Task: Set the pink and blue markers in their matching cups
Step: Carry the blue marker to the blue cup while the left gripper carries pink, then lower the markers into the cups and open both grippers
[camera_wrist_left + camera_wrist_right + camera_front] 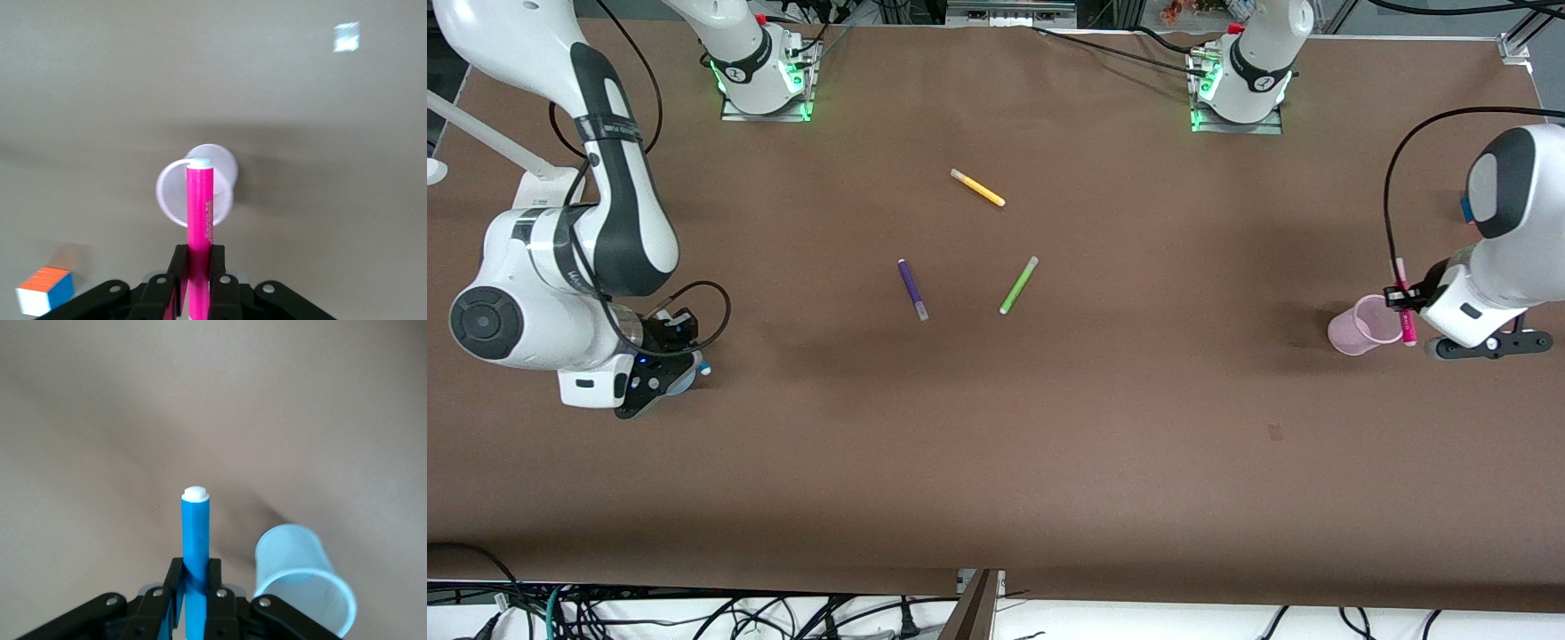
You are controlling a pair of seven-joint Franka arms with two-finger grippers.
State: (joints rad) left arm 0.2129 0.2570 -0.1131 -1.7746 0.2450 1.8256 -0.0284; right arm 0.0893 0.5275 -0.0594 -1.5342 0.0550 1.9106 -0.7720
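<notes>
A matte brown sheet covers the table (1049, 462), smooth and broad, with a wide bare band along its front-camera edge. At the right arm's end, the right gripper (195, 587) is clamped on the blue marker (195, 540), a slim glossy cylinder with a flat white end, held above the table; the pale blue cup (303, 583), thin translucent plastic with a round rim, stands just beside the marker and fingers, its mouth not under the marker. In the front view that gripper (685, 360) hangs near the table's end edge, the cup mostly hidden beneath it. At the left arm's end, the left gripper (198, 273) pinches the pink marker (199, 213), whose white-tipped end hangs over the mouth of the pale pink cup (175, 200), a clear-walled tumbler; in the front view the marker (1405, 307) stands upright at the cup's (1356, 331) rim. A colored puzzle cube (45, 290) sits near this gripper. Between the grippers, well apart from both, lie a purple marker (912, 289) and a green marker (1019, 284), and farther off a yellow marker (978, 188), with open sheet all around them.
</notes>
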